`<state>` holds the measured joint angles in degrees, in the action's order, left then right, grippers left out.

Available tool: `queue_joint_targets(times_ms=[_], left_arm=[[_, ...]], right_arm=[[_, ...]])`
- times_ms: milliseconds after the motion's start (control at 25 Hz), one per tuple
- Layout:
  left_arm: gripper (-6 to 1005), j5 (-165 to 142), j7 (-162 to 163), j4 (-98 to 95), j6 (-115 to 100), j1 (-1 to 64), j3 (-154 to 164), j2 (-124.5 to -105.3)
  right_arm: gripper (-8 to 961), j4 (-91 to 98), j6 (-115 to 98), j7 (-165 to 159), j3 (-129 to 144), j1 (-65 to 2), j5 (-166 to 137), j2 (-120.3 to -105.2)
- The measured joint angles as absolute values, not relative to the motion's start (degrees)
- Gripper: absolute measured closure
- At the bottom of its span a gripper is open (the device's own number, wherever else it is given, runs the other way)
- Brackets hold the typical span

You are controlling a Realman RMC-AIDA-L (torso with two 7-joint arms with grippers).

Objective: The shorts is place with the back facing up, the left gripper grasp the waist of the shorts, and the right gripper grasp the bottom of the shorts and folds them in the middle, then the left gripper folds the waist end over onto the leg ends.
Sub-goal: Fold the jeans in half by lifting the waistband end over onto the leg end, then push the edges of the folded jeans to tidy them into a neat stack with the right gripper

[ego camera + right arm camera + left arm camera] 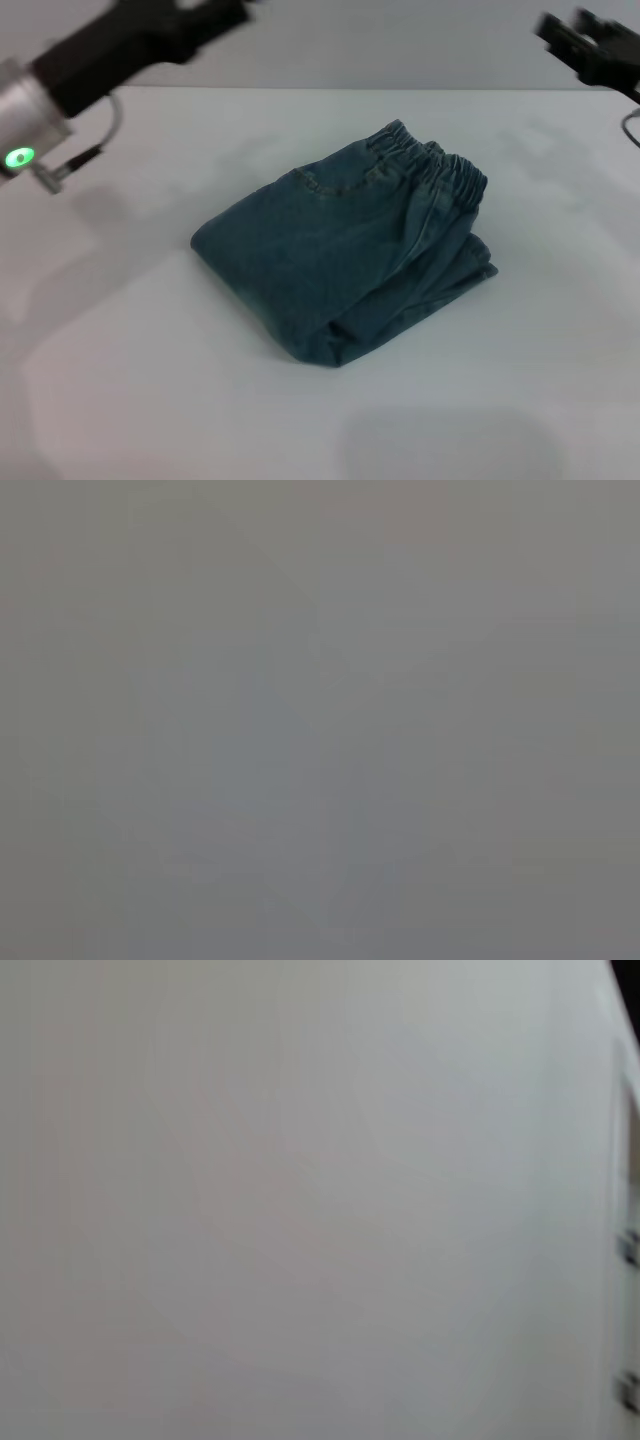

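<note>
**Entry: both folds appear done, arms clear of the bench**

I judged the task to be at or past its last step. The shorts point(340, 255) lay as a compact folded bundle near the middle of the bench point(120, 400), slightly toward the far edge, with nothing gripping them. The waist of the shorts point(440, 170) sat on top of the bundle at its far-right side, gathered band facing up. Layered edges showed at the near-right side, which I took to be the leg ends point(440, 285) underneath, though I could not make out individual hems.

Left pincer point(215, 12): raised over the far-left corner of the bench, well apart from the cloth. I could not tell whether it was open or closed; the tips ran out of view.

Right pincer point(580, 40): raised over the far-right corner, also well apart. Partly open.

Both wrist views showed only blank surface, nothing usable.

Next move, in my judgement: none on the cloth; only parking the arms, or a check that the fold holds.

Appearance: faded blue denim, one back pocket visible on the top layer, no embroidery showing. The bundle looked soft and slightly lopsided.
</note>
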<state>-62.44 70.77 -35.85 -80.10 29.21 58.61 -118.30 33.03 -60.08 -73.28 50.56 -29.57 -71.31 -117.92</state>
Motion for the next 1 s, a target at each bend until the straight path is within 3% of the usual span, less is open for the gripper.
queue_joint_targets(times_ms=[160, 400, 600, 800, 1000], left_arm=[[165, -55.07, 66.01, -33.81, -81.29, 25.14, 58.67, -118.11], [154, -49.20, 63.34, -33.33, -83.93, 18.64, 58.62, -118.16], [154, -47.93, 63.05, -33.24, -84.45, 16.65, 58.55, -118.17], [154, -47.32, 62.12, -31.06, -85.52, 15.50, 58.28, -118.14], [154, -47.27, 60.93, -28.42, -86.63, 15.97, 58.27, -118.23]], right_arm=[[405, 34.18, -73.82, -77.25, 50.95, -29.97, -73.38, -116.38], [405, 35.25, -90.56, -87.82, 52.22, -32.30, -76.71, -111.35], [405, 35.73, -100.60, -97.27, 52.31, -38.38, -87.32, -108.33], [405, 36.19, -103.29, -99.96, 52.51, -42.54, -99.26, -109.24], [405, 35.84, -101.66, -100.40, 53.66, -45.82, -112.41, -113.29]])
